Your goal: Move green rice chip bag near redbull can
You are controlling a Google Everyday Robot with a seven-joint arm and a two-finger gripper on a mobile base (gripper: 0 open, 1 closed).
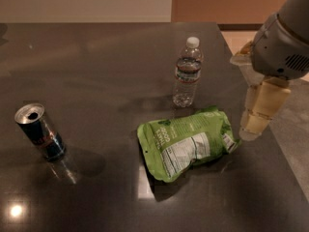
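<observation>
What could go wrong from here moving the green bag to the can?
1. The end effector hangs by the right end of the green rice chip bag, which lies flat and crinkled; a pinch there may slip.
2. The water bottle stands upright just behind the bag and could get knocked.
3. The redbull can stands opened at far left; the bag might topple it.
</observation>
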